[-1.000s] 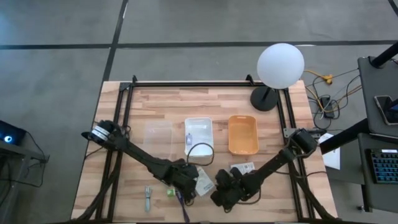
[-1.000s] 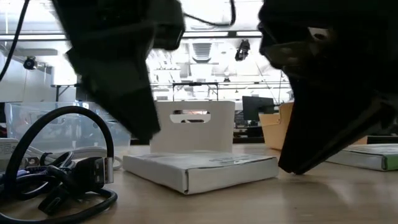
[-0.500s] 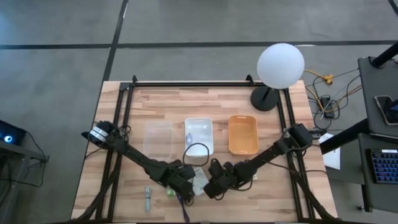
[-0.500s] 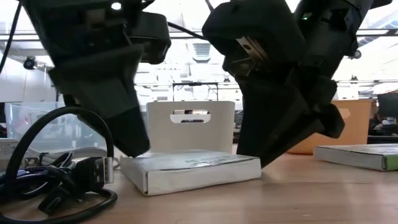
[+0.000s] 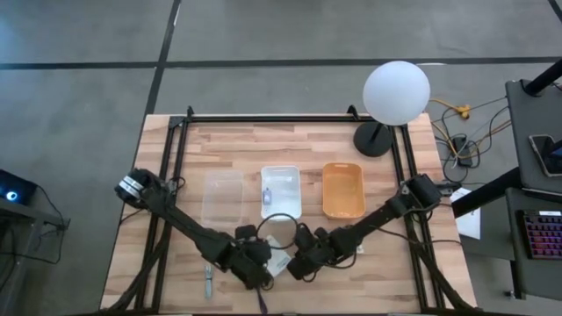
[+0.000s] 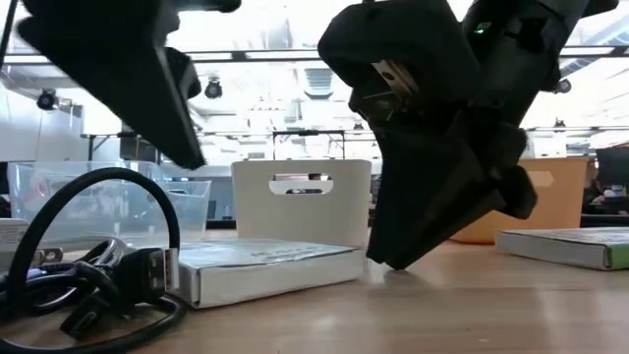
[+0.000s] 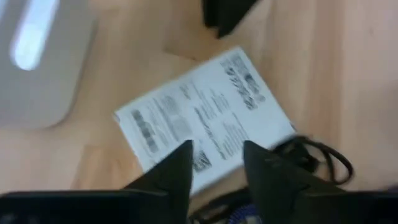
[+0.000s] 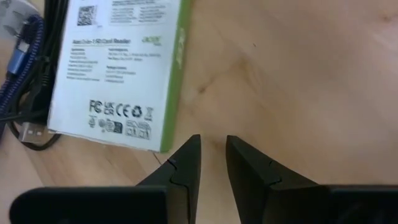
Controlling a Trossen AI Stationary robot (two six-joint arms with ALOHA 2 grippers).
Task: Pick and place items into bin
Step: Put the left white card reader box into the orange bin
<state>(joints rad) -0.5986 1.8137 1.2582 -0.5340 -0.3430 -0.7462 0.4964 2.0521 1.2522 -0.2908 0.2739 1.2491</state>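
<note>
A flat white printed packet with a green edge lies flat on the table near its near edge; it also shows in the low view. My left gripper hovers open above the packet, clear of it. My right gripper points down at the table just beside the packet's corner, with a narrow gap between its fingers. A black cable lies coiled next to the packet. A second packet lies farther right. My right gripper's fingertips come down slanting from the table's right and stand on the wood right at the packet's right end. I cannot tell whether they touch it. The packet lies flat on the table.
Three trays stand in a row mid-table: clear, white and orange. A grey metal stick lies near the near edge. A lamp with a white globe stands at the far right corner. A blue-purple cable lies beside the packet.
My right gripper has swung toward the table's left, up to the packet's right end. The packet has slid a little to the left along the table. My left gripper has risen a little above the packet.
</note>
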